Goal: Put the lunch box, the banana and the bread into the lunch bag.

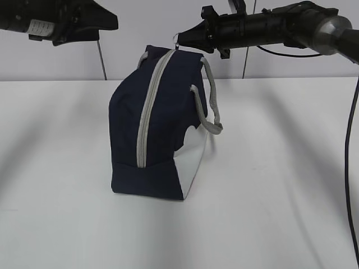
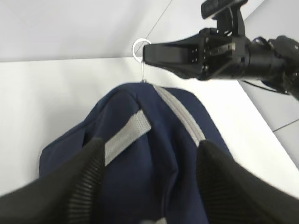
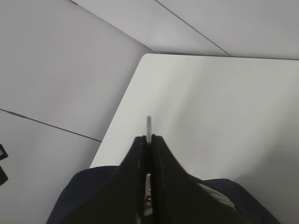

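- Lunch bag [image 1: 151,129] stands zipped on the tabletop [image 1: 269,196].
- Right gripper [image 1: 182,38] fingers pinch the ring pull [image 2: 138,48], seen clearly from the left wrist.
- Left gripper [image 2: 149,186] fingers spread above the bag.

Probably lab: bare white table [image 1: 280,196], panelled wall [image 1: 140,33]

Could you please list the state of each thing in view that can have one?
lunch bag: upright on the table, zipped shut.
zipper: closed along its visible length.
ring pull: pinched in the right gripper.
right gripper: shut on the ring pull.
left gripper: open, above the bag, holding nothing.
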You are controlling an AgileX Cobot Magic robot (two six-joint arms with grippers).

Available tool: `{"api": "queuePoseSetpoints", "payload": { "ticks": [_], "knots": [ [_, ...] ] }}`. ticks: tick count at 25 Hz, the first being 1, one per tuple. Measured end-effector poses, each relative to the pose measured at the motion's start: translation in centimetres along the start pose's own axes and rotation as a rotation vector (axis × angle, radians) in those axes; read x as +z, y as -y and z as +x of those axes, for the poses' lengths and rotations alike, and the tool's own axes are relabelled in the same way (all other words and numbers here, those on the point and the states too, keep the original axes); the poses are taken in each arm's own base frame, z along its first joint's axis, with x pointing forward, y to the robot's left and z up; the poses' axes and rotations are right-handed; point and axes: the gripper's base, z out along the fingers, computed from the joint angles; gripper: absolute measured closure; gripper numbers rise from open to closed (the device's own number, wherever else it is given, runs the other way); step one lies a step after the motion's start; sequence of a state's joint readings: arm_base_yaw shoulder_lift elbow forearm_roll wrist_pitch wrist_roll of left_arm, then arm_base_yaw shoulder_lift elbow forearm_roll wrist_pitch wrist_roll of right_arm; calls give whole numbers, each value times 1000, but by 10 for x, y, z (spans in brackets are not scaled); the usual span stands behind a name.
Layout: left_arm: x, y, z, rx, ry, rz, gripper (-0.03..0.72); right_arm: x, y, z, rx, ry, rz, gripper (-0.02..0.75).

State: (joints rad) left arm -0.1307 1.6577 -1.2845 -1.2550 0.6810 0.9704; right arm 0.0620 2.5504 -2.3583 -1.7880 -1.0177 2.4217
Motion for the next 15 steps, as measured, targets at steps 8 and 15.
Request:
{"api": "queuePoseSetpoints", "payload": {
  "ticks": [8,15],
  "knots": [
    [51,-8,-18,-31,-119,14,252,0,0,0,0,0,0,754],
    [83,-23,-18,-93,-189,47,251,0,0,0,0,0,0,754]
  ]
}}
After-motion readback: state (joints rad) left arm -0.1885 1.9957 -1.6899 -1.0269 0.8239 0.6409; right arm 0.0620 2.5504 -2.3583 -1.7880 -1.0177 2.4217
